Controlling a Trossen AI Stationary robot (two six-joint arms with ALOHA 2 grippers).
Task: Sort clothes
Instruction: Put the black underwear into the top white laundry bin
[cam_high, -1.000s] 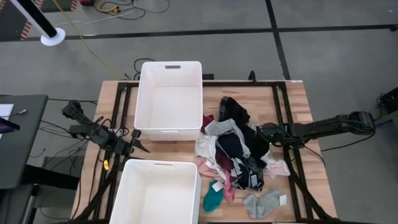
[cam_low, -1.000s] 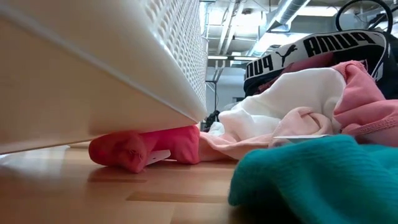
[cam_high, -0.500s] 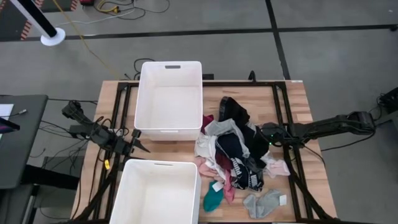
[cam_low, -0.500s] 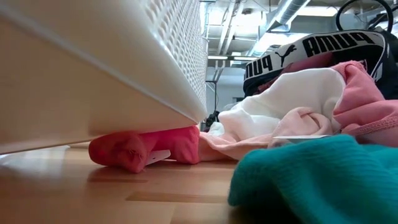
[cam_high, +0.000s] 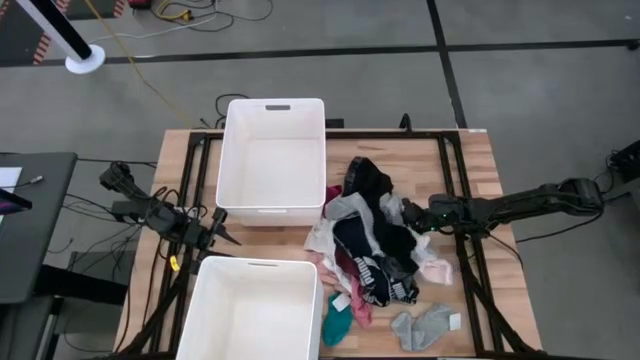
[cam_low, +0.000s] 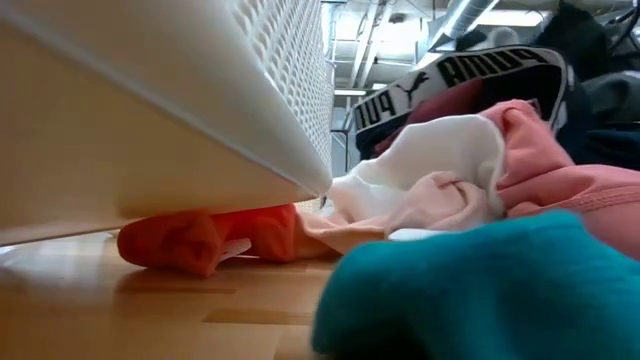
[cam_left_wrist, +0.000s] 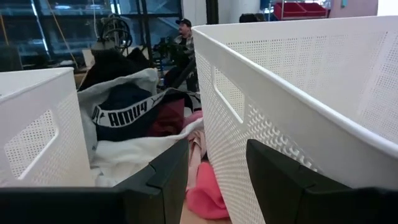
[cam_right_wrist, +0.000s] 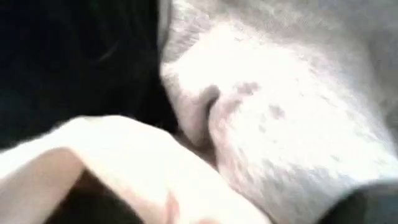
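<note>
Shoved away from the right tool, the clothes heap now runs lengthwise across its reach. Its fingers sit buried in fabric; their spread cannot be told. Left tool waits half-open.

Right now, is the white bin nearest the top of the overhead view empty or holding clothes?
Empty. The far bin shows only bare white floor from above; the clothes lie piled beside it on the table.

1. A white bin sits just ahead of my left fingers, to one side.
2. A second white bin sits just beside them on the other side.
3. The wooden table lies under my fingers.
4. A dark desk stands well behind my left fingers.
</note>
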